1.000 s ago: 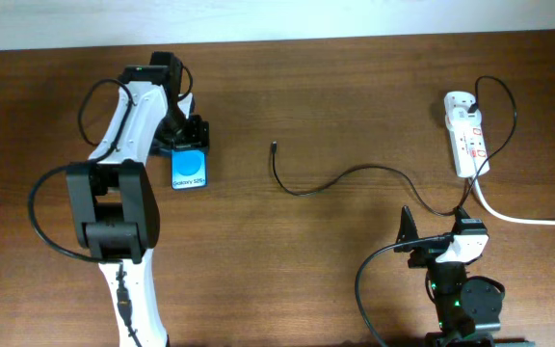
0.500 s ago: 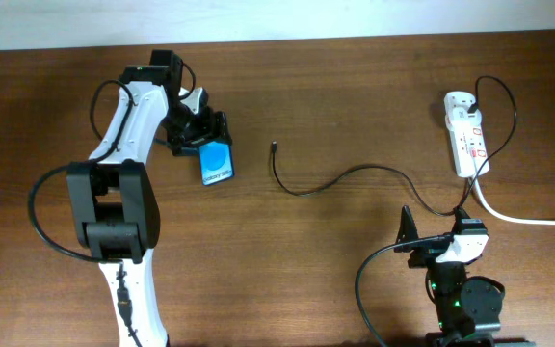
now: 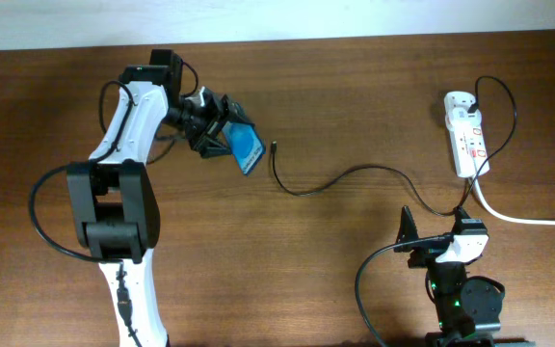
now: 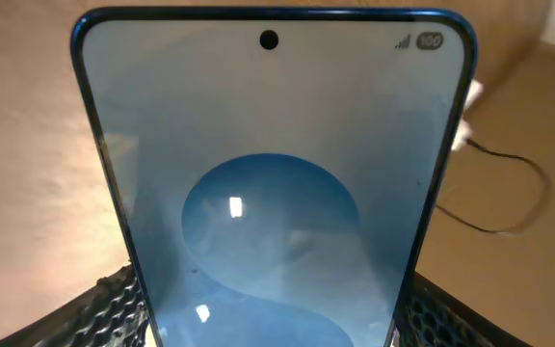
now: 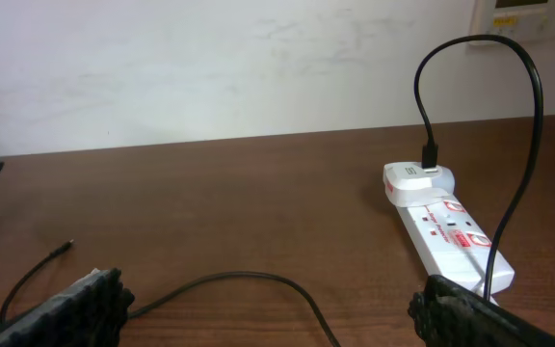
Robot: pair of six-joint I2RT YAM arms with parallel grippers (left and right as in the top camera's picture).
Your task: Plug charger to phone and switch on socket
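Note:
My left gripper (image 3: 222, 137) is shut on the phone (image 3: 247, 150), which is lifted and tilted, its blue screen facing up and left. The phone fills the left wrist view (image 4: 273, 193) between the jaws. The charger, a thin black cable (image 3: 355, 173), lies on the table; its plug tip (image 3: 274, 146) lies just right of the phone. The cable also shows in the right wrist view (image 5: 258, 280), its tip at the left (image 5: 68, 247). The socket (image 3: 466, 135) lies at the far right, also in the right wrist view (image 5: 446, 226). My right gripper (image 5: 268, 323) is open and empty near the front edge.
A thick white cord (image 3: 528, 218) runs from the socket off the right edge. The charger's adapter (image 5: 418, 180) is plugged into the socket's far end. A pale wall (image 5: 210, 67) stands behind the table.
My left gripper has lifted the phone off the table, carried it to the right toward the cable tip and turned it. The right arm has not moved.

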